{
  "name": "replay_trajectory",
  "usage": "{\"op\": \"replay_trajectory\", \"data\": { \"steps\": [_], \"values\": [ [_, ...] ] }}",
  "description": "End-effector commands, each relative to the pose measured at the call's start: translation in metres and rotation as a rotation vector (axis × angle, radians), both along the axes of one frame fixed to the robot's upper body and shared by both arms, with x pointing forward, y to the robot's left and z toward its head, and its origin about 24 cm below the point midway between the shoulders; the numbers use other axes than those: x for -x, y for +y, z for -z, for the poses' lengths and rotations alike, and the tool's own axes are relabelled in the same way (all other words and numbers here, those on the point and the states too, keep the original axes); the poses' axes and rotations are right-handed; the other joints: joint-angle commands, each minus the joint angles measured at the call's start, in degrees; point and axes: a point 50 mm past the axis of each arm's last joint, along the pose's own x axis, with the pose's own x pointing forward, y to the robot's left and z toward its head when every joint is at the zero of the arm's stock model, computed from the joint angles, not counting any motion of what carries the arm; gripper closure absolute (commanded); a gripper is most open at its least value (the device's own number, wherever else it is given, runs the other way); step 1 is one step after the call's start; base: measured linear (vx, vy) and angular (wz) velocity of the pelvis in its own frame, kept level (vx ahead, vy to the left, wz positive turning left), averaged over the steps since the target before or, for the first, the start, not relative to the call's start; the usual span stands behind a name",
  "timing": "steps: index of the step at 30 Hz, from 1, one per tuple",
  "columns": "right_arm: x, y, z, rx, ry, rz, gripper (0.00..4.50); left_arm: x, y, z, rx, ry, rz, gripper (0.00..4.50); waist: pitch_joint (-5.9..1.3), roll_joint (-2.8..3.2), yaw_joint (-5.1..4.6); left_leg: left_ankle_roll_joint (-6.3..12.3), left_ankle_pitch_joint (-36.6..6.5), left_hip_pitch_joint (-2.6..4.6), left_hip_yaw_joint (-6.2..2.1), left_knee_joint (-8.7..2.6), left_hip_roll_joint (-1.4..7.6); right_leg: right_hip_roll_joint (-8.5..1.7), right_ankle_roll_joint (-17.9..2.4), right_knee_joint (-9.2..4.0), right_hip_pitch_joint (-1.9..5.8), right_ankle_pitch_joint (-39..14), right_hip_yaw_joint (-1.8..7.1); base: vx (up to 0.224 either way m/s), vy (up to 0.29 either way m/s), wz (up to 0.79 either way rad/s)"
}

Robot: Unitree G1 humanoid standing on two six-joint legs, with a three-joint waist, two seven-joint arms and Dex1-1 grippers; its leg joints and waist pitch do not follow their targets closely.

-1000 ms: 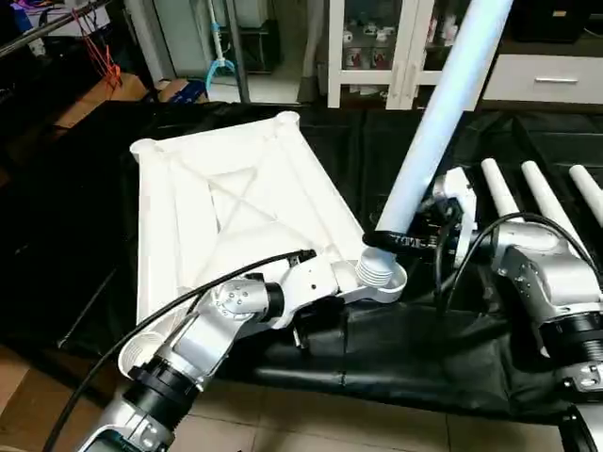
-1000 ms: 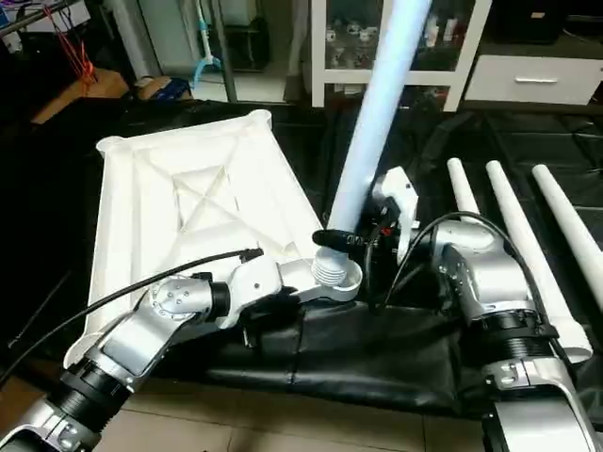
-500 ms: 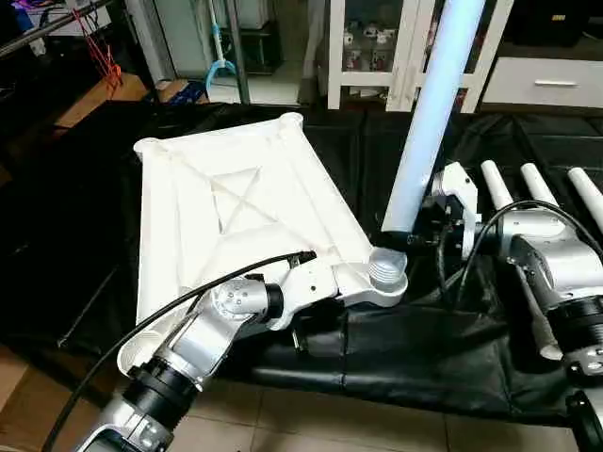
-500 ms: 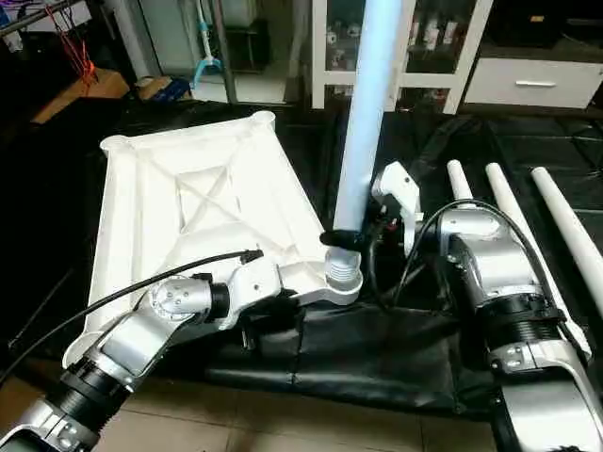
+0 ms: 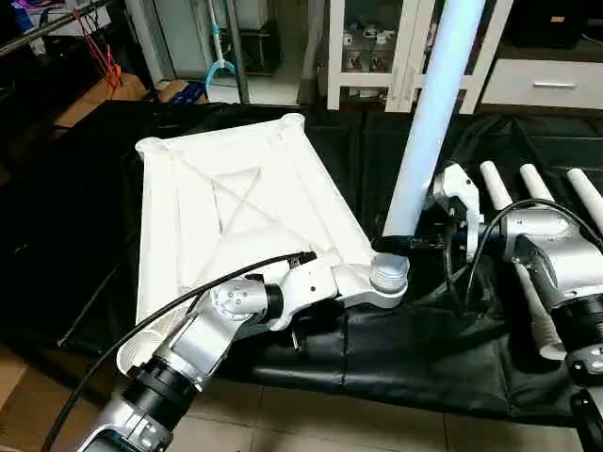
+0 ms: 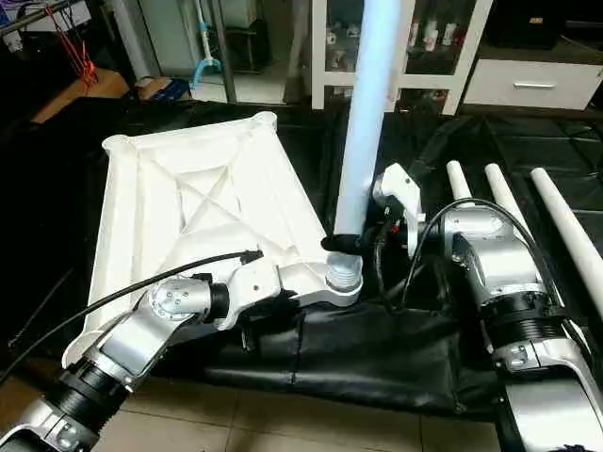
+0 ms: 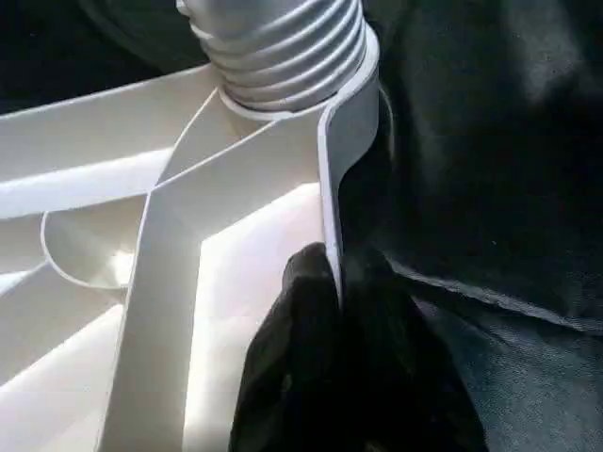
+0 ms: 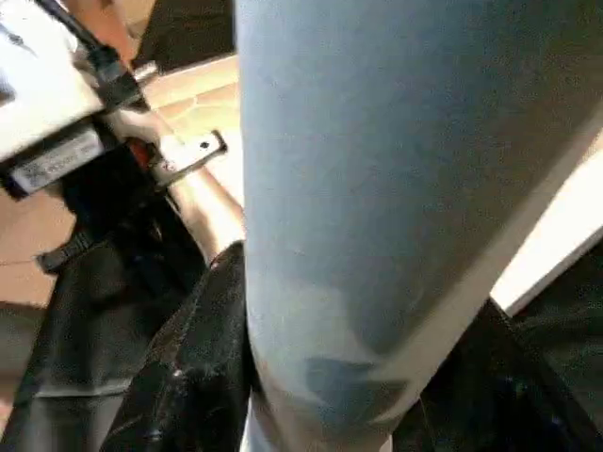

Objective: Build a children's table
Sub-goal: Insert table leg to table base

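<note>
Two end effectors grip: left [image 7: 337, 282] pinches tabletop [image 5: 236, 217] rim; right [image 5: 400, 243] clamps upright leg [image 5: 429, 113] over socket [image 5: 388, 273].

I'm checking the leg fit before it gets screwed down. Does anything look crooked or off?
Yes: the leg held by the right gripper leans slightly instead of standing square on the tabletop, and its threads remain exposed above the corner socket.

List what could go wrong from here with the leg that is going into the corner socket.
The leg stands slightly tilted over the corner socket, so its thread could bind or cross. The right gripper grips it low, with most of its length above, so it may tip. The left gripper pinches only the tabletop rim, so the top could shift.
</note>
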Motion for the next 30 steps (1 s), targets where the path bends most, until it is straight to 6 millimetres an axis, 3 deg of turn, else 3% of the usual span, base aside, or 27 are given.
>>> {"op": "replay_trajectory", "data": {
  "steps": [1, 10, 21, 30],
  "values": [
    [0.005, 0.001, 0.01, 0.032, 0.056, -0.024, 2.66, 0.005, -0.002, 0.006, -0.047, 0.011, 0.054, 4.5, -3.58, -1.4, -0.22, 7.69, -4.16, 0.82, -0.18, -3.89, 1.69, -1.52, -17.19, -3.16, 2.77, -0.43, 0.96, 0.0, 0.0, 0.0],
    [0.004, -0.002, 0.014, 0.069, 0.047, -0.006, 2.67, 0.004, -0.002, 0.006, -0.045, 0.014, 0.057, 4.5, -3.56, -1.5, -0.18, 7.38, -4.87, 0.88, -0.12, -3.92, 1.73, -1.61, -17.13, -3.26, 2.71, -1.12, 0.99, 0.0, 0.0, 0.0],
    [0.003, 0.016, 0.021, 0.057, 0.058, -0.017, 2.67, 0.005, -0.002, 0.007, -0.048, 0.021, 0.066, 4.5, -3.56, -1.21, -0.52, 6.29, -5.99, 0.95, -0.21, -4.12, 1.71, -1.57, -16.9, -3.32, 2.69, -1.28, 0.98, 0.0, 0.0, 0.0],
    [0.021, 0.019, 0.03, 0.035, 0.106, -0.085, 2.68, 0.006, -0.001, 0.007, -0.048, 0.018, 0.055, 4.5, -3.45, -1.47, -0.25, 6.26, -6.21, 1.06, -0.2, -4.29, 1.78, -1.54, -16.44, -3.42, 2.68, -1.43, 1.07, 0.0, 0.0, 0.0]
  ]
}}
